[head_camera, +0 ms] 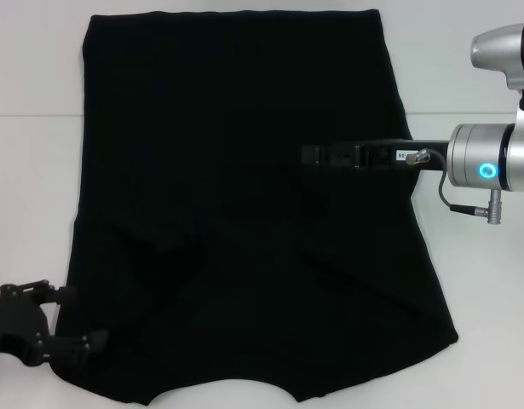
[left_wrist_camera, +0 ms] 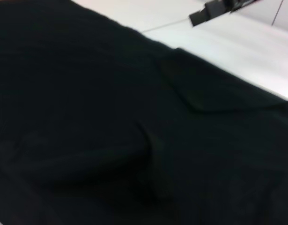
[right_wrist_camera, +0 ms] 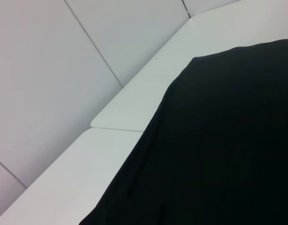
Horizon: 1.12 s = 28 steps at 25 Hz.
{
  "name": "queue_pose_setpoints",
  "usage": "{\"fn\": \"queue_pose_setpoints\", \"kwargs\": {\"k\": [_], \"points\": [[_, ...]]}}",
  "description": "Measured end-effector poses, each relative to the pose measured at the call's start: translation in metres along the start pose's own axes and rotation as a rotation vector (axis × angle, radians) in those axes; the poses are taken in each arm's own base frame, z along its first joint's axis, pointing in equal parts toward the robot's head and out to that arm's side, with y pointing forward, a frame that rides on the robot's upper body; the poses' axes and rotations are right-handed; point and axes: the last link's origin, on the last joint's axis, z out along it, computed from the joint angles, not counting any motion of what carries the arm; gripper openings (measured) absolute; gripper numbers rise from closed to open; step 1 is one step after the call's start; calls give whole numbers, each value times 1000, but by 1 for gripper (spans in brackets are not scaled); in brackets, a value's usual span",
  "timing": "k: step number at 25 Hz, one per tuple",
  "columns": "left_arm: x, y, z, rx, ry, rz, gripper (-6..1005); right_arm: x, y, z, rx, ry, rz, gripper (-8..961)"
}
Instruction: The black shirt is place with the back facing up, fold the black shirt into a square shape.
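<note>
In the head view, the large plain black soft-fabric shirt (head_camera: pixel 244 213) lies spread flat over the middle of the white tabletop (head_camera: pixel 31 170), its straight hem toward the far edge and its wider end, with a curved notch, at the near edge; both sleeves appear to be folded inward already, showing as angled creases on the near half, so the cloth reads as a rough tall rectangle, probably readied for a lengthwise fold. The left gripper (head_camera: pixel 70 319), black and hard, sits at the shirt's near left corner by the tabletop's near left corner, its fingers spread apart with the fabric edge right beside them, seemingly placed to take or just leave that corner; it holds nothing that can be seen. The right gripper (head_camera: pixel 308 156) reaches in from the right edge, level over the shirt's middle, perhaps to press or pin the cloth, though whether its jaws are open or closed cannot be told. In the left wrist view, dark fabric (left_wrist_camera: pixel 111 131) fills nearly everything, with a folded flap's edge and a soft ridge visible, and the right gripper (left_wrist_camera: pixel 202 16) far off over the white surface. In the right wrist view, the shirt's edge (right_wrist_camera: pixel 218 150) runs diagonally across the tabletop (right_wrist_camera: pixel 134 108), smooth and flat.
</note>
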Motion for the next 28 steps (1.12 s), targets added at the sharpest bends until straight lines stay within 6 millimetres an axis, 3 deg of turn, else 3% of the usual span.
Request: {"fn": "queue_pose_setpoints", "kwargs": {"k": [7,12,28], "points": [[-1,-4,14,33,-64,53,909,1,0,0,-2,-2,7,853],[-5,-7,14,52,-105,59,841,1,0,0,-3,-11,15,854],[-5,-9,21,65,-140,108,791,0,-1,-2,-5,-29,36,853]]}}
